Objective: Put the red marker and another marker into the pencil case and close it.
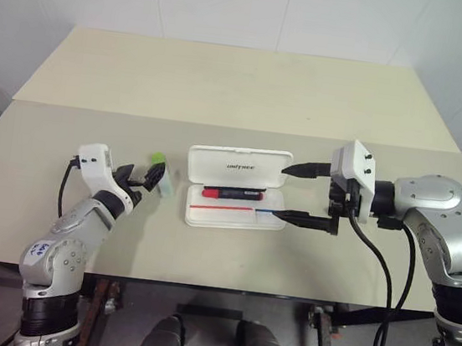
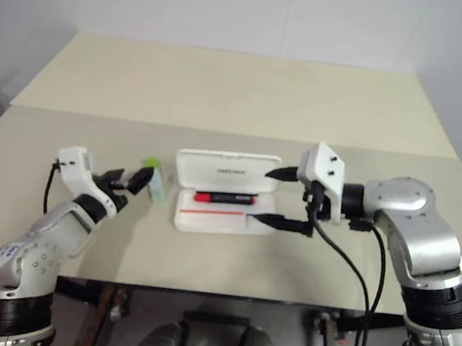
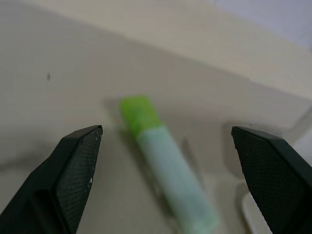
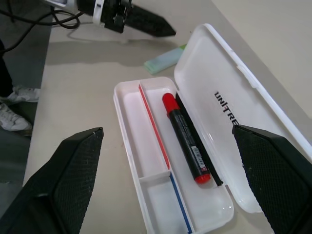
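Both grippers hung over the table's (image 1: pixel 224 88) front half, fingers spread wide, holding nothing: the left gripper (image 1: pixel 147 180) toward the left edge, the right gripper (image 1: pixel 295 194) just right of the case (image 1: pixel 238 186). One case lay open near the middle of the tabletop, lid tipped back toward the far edge. One red marker (image 4: pixel 185 138) lay in its rear compartment. One highlighter (image 3: pixel 165 165) lay on the tabletop just left of the case, green cap toward the far edge. From the head its body was mostly in view just right of the left fingers; the left wrist view showed it whole between them, untouched. The right wrist view showed the case's dividers.
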Controlling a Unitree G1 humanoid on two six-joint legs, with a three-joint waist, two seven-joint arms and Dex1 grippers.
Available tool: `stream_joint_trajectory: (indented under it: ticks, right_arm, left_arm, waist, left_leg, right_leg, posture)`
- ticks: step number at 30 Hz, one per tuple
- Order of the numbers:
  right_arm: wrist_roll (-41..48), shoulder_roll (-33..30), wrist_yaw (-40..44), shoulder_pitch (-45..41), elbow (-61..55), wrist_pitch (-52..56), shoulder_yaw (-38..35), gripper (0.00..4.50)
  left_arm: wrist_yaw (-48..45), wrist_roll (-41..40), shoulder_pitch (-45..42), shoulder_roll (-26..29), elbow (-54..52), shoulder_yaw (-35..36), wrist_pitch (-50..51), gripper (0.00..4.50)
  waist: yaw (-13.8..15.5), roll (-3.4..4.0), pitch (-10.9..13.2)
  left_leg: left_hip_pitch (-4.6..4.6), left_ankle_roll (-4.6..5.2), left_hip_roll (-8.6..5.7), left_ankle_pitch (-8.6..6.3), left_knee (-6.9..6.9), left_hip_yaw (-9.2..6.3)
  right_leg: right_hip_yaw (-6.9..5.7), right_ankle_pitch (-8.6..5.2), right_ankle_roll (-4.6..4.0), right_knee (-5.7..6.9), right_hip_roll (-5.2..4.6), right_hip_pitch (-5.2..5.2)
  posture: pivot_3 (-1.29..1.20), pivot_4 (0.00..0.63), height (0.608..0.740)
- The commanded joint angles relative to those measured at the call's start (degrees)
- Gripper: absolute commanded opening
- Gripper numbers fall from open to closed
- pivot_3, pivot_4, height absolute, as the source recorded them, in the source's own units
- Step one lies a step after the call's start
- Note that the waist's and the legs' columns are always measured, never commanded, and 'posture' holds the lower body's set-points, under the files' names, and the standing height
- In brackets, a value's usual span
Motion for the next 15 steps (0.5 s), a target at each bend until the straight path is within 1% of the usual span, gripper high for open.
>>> stream_joint_trajectory:
  ticks: [1, 5, 10, 12, 15]
  right_arm:
    - [0.7, -0.9, -0.8, 0.5, -1.2, -0.6, -1.6, 4.47]
    - [0.9, -0.9, -1.4, 0.7, -1.5, -0.6, -1.6, 4.47]
    - [0.8, -0.5, -2.3, 0.5, -1.5, -0.6, -1.1, 4.47]
    - [0.8, -0.3, -2.5, 0.3, -1.3, -0.7, -0.9, 4.47]
    - [0.6, 0.1, -2.9, 0.0, -1.0, -0.8, -0.5, 4.47]
  left_arm:
    - [4.1, 1.5, -3.7, -0.6, 0.9, -0.7, 4.5, 4.5]
    - [7.5, 2.8, -7.2, -1.0, 2.8, -0.7, 9.6, 4.5]
    - [10.5, 5.8, -13.7, 0.1, 8.4, -1.7, 20.5, 4.5]
    - [10.8, 6.8, -15.7, 0.1, 10.1, -1.4, 23.2, 4.5]
    - [9.0, 8.0, -20.0, 0.6, 13.9, -2.2, 24.4, 4.5]
  waist:
    - [0.1, 0.0, 0.0]
    - [0.2, -0.01, 0.0]
    - [0.1, -0.02, 0.0]
    - [0.1, -0.02, 0.0]
    - [0.3, -0.01, 0.0]
  left_leg:
    - [0.0, 0.0, 0.0, 0.0, 0.0, 0.0]
    - [0.0, 0.0, -0.04, 0.0, 0.09, -0.01]
    - [0.02, 0.0, -0.05, 0.0, 0.19, -0.03]
    - [0.06, 0.0, -0.05, 0.0, 0.24, -0.05]
    - [0.14, 0.0, -0.06, 0.01, 0.29, -0.04]
  right_leg:
    - [-0.01, 0.0, 0.0, 0.0, 0.0, 0.0]
    - [-0.01, 0.02, 0.03, 0.0, -0.01, 0.05]
    - [-0.04, 0.03, 0.06, 0.01, 0.0, 0.12]
    - [-0.06, 0.04, 0.07, 0.01, 0.0, 0.19]
    - [-0.09, 0.06, 0.07, 0.0, -0.01, 0.33]
  posture:
    - [0.0, 0.15, 0.74]
    - [0.0, 0.15, 0.74]
    - [0.0, 0.15, 0.74]
    - [0.0, 0.15, 0.74]
    - [0.0, 0.15, 0.74]
